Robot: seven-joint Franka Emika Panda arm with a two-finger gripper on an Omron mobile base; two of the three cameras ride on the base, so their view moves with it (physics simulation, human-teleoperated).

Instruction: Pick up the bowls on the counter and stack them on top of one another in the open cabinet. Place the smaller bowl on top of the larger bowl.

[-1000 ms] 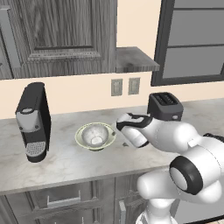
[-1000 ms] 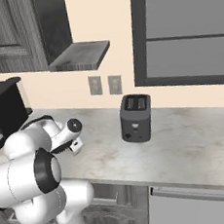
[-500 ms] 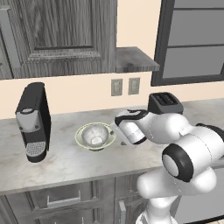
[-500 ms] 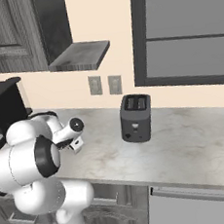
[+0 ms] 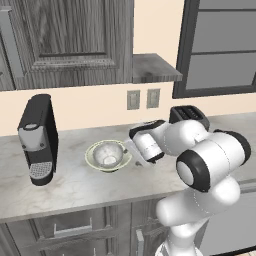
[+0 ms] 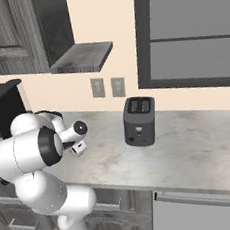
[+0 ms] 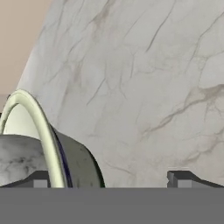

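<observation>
On the counter [image 5: 75,185] stands the larger bowl [image 5: 95,161], pale cream-green, and the smaller bowl [image 5: 107,152], grey-white and marbled, sits inside it. My gripper [image 5: 131,149] is open at the larger bowl's right rim. In the hand view the cream-green rim [image 7: 40,127] rises between my fingertips [image 7: 40,180]: one tip is on the inner side by the smaller bowl [image 7: 17,159], the other over bare counter [image 7: 144,87]. Nothing is gripped. The open cabinet's shelf [image 5: 155,67] hangs on the wall above and behind the bowls.
A black coffee machine [image 5: 36,140] stands left of the bowls. A dark toaster [image 6: 139,120] stands to the right, behind my arm. Two wall outlets [image 5: 141,99] sit below the shelf. A closed panelled cabinet [image 5: 65,40] hangs left of the shelf.
My hand has edged left at the larger bowl's rim, and the elbow has risen. The jaws stay open and the bowls have not moved.
</observation>
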